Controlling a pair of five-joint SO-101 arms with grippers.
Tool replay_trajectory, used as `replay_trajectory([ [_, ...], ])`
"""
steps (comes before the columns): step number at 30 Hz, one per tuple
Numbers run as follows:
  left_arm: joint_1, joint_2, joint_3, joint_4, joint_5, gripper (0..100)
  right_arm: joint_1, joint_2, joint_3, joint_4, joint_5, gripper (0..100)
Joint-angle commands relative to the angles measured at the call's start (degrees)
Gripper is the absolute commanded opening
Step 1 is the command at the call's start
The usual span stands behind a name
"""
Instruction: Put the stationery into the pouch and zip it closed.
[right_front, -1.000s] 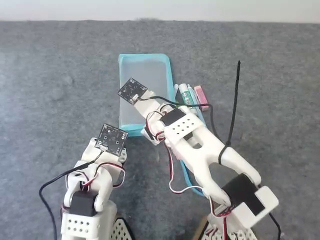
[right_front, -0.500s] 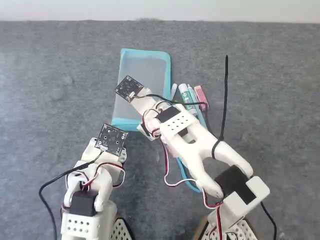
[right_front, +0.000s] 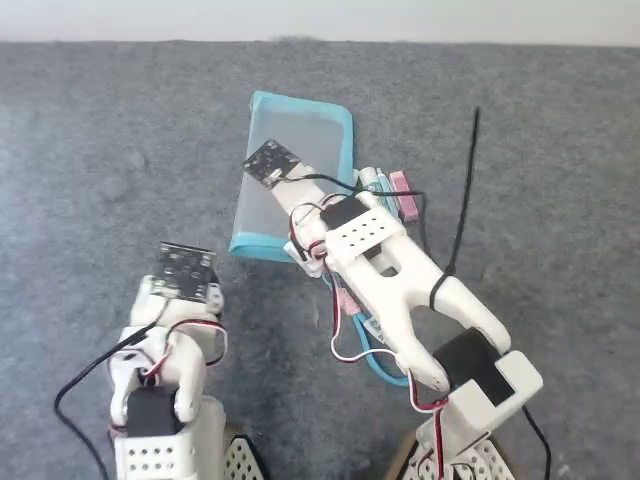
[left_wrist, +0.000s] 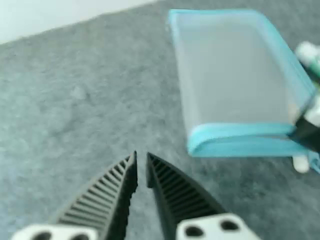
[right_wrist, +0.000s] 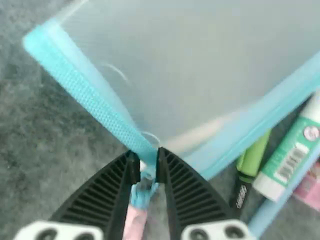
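**Inspector:** Where is the pouch, and what is the state of its edges?

**Assistant:** The pouch (right_front: 295, 180) lies flat on the grey felt table (right_front: 100, 150). It is translucent with blue edging. Its near corner is lifted where the right gripper (right_wrist: 146, 162) has it.

**Inspector:** How is that tool set?

**Assistant:** The jaws are closed down on the blue edging at that corner, with the strip pinched between the ribbed pads.

**Inspector:** And the left gripper?

**Assistant:** The left gripper (left_wrist: 141, 167) sits short of the pouch's near edge, apart from it, over felt. Its jaws are all but together, with a sliver between the tips, and nothing is held.

**Inspector:** Stationery?

**Assistant:** It is outside the pouch, just beside the long edge on the right arm's side. There is a green pen (right_wrist: 252, 160), then a glue stick (right_wrist: 292, 155), with a pink eraser (right_front: 403, 195) outermost.

**Inspector:** Room to move?

**Assistant:** The felt runs wide off the pouch's opposite long edge and past its far edge. The stationery side is crowded by the right arm.
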Motion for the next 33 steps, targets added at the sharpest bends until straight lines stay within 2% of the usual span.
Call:
replay_trajectory([
  [1,-2.11,-0.88,-4.44,-1.49,1.23,13,1.71,-9.54,0.0,1.36,-1.05,0.7],
  [5,-5.27,-0.88,-4.62,-1.76,1.23,18,1.27,-19.82,5.8,1.27,-1.05,0.7],
  [10,-2.73,-0.79,-4.53,0.35,1.14,18,1.19,-28.53,12.48,0.66,-0.97,0.8],
  [13,-5.36,-0.79,-4.62,0.53,1.14,18,-2.24,-29.05,16.79,-5.23,0.97,1.3],
  [16,-10.99,-0.79,-4.79,0.26,0.79,18,-6.29,-25.89,17.85,-11.03,3.43,9.5],
  [18,-15.03,-0.79,-6.02,0.44,-0.88,18,-6.55,-21.85,15.82,-12.0,4.4,16.6],
  [20,-17.14,-0.7,-6.55,0.62,-2.46,18,-6.2,-17.01,12.57,-11.74,8.79,20.6],
  [28,-16.97,-0.7,-5.05,0.35,-4.04,18,-5.76,-1.1,0.44,-9.8,20.22,21.0],
  [33,-12.75,-0.7,-4.97,2.37,-4.13,18,-5.67,4.7,-3.96,-9.89,30.68,21.0],
])
